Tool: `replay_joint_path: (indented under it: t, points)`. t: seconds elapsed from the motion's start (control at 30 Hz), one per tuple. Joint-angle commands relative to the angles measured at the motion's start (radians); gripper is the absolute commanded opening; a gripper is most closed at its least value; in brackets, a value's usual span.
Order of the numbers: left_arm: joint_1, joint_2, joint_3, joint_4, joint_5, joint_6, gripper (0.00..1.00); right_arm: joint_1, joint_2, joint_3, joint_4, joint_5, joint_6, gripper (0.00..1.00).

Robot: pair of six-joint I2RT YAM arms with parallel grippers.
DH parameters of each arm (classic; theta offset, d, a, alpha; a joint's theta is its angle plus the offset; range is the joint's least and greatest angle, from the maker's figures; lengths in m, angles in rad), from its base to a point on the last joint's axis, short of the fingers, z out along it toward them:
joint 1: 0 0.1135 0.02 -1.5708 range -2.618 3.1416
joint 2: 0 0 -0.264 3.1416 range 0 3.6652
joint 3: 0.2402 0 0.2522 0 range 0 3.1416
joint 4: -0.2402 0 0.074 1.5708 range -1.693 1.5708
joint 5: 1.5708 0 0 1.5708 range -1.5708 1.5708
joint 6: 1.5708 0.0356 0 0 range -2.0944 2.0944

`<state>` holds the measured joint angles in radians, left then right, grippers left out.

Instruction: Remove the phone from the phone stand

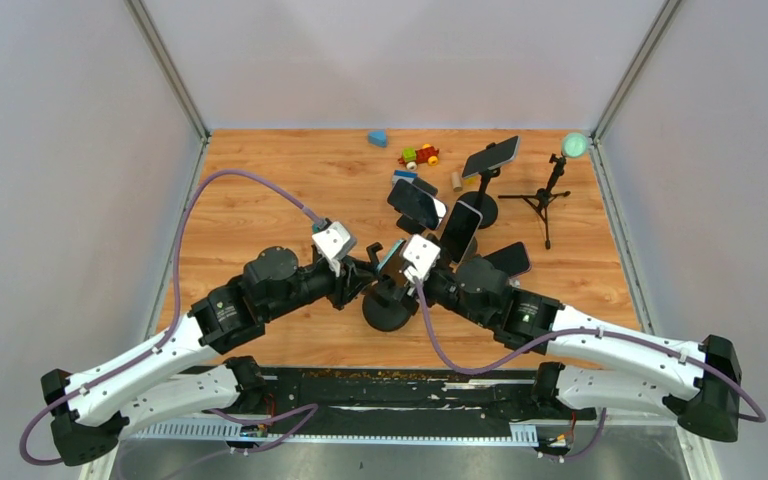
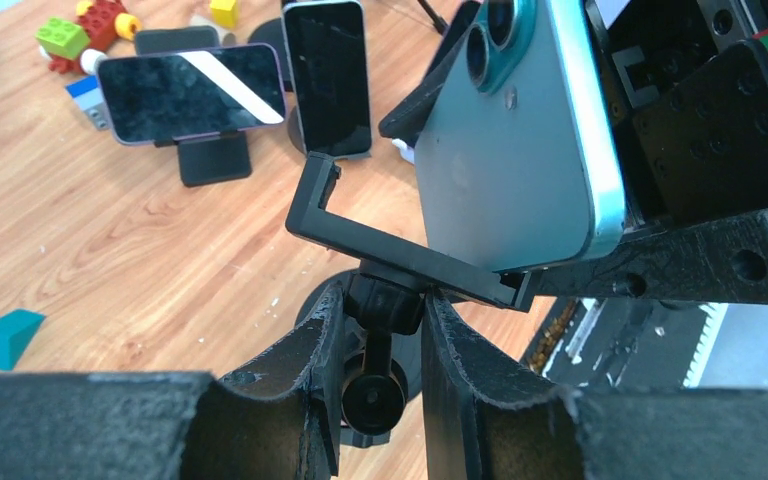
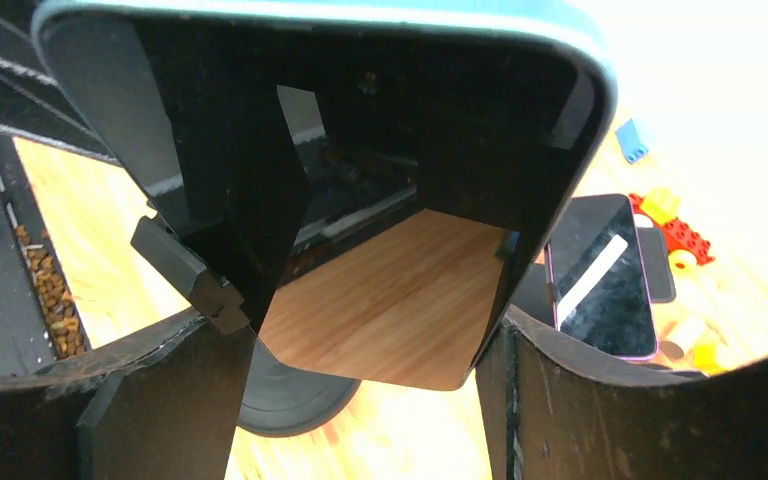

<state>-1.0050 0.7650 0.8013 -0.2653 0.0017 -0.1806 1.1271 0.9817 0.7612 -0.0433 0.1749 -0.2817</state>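
Observation:
A teal phone (image 2: 520, 150) stands by the black phone stand's clamp bracket (image 2: 380, 240), its lower edge against the bracket's right part. The bracket's left hook stands apart from the phone. My left gripper (image 2: 385, 300) is shut on the stand's neck just under the bracket. My right gripper (image 3: 370, 330) is shut on the phone (image 3: 360, 180) across its width, the screen facing its camera. From above, both grippers (image 1: 365, 275) (image 1: 410, 265) meet over the stand's round base (image 1: 388, 312) at the table's near middle, the phone (image 1: 392, 257) between them.
Behind stand other phones on stands (image 1: 416, 203) (image 1: 460, 232) (image 1: 491, 156), and one phone lies flat (image 1: 508, 259). A small tripod (image 1: 548, 195) stands at the back right. Toy bricks (image 1: 420, 155) and a blue block (image 1: 377, 138) lie at the back; a teal block (image 2: 10, 337) lies left.

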Motion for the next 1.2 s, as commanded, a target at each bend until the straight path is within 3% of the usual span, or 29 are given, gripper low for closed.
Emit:
replay_joint_path:
  t: [0.0, 0.43, 0.57, 0.8, 0.93, 1.17]
  points:
    - [-0.022, -0.031, 0.072, 0.223, 0.087, -0.042, 0.0, -0.017, 0.02, 0.068, 0.082, 0.274, 0.115, 0.0]
    - [-0.023, -0.041, 0.069, 0.214, 0.102, -0.051, 0.0, -0.054, 0.063, 0.104, 0.033, 0.43, 0.244, 0.0]
    - [-0.022, -0.04, 0.079, 0.172, 0.063, -0.04, 0.0, -0.069, 0.043, 0.112, -0.002, 0.411, 0.244, 0.0]
    - [-0.016, -0.051, 0.102, 0.035, -0.145, -0.03, 0.0, -0.098, -0.015, 0.161, -0.148, 0.287, 0.255, 0.0]
    - [0.014, -0.035, 0.13, -0.054, -0.245, -0.026, 0.0, -0.127, 0.004, 0.254, -0.347, 0.126, 0.272, 0.0]
    - [0.191, 0.014, 0.208, -0.156, -0.289, -0.016, 0.0, -0.141, 0.119, 0.389, -0.611, -0.073, 0.349, 0.0]
